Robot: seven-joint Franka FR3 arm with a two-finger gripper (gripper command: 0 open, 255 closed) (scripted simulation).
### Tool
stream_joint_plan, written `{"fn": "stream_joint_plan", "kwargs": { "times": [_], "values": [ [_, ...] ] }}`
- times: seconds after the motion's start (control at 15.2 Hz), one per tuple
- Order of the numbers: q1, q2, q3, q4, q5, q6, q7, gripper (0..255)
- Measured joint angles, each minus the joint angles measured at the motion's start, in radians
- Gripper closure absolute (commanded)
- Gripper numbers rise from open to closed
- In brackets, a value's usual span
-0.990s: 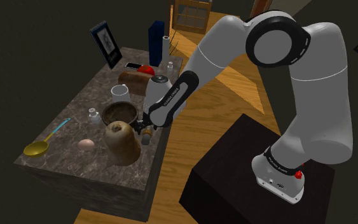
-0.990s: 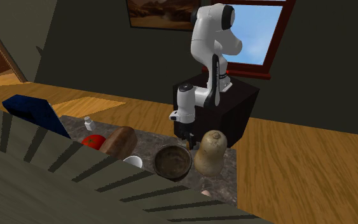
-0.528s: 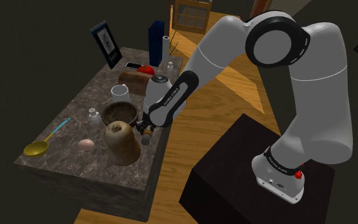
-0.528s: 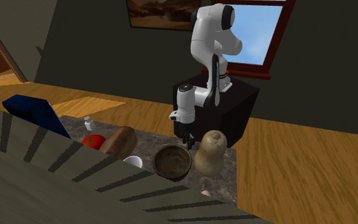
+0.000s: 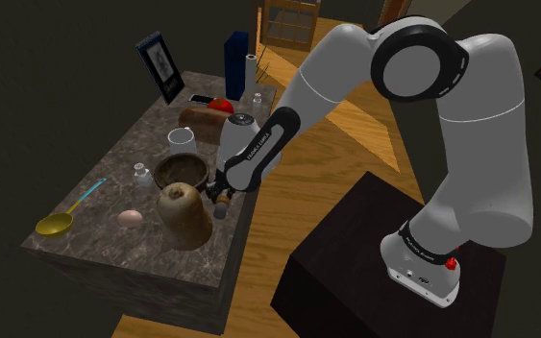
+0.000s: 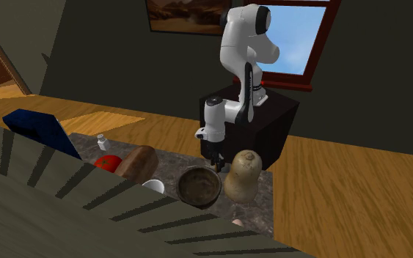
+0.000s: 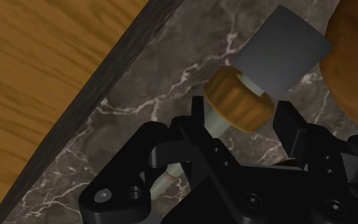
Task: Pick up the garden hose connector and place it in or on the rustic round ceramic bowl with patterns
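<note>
The hose connector (image 7: 255, 81) lies near the bench (image 7: 139, 121) edge, within the pincer (image 7: 243, 107), long axis pointing out past its tips; grip cannot be told, and the bowl (image 5: 182, 171) is just to the shoulder view's left.

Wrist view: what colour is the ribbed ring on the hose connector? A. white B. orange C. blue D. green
B: the hose connector has an orange ribbed ring next to its grey body, seen against the dark marbled table.
</note>
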State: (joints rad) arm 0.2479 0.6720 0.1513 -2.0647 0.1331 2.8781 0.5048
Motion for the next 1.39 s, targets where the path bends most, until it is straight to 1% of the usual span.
{"fn": "stream_joint_plan", "kwargs": {
  "times": [0.59, 1.39],
  "values": [
    [-0.003, -0.101, 0.003, -0.035, 0.003, -0.067, 0.010, 255],
    [-0.009, -0.244, 0.007, -0.060, 0.006, -0.184, 0.024, 255]
  ]
}}
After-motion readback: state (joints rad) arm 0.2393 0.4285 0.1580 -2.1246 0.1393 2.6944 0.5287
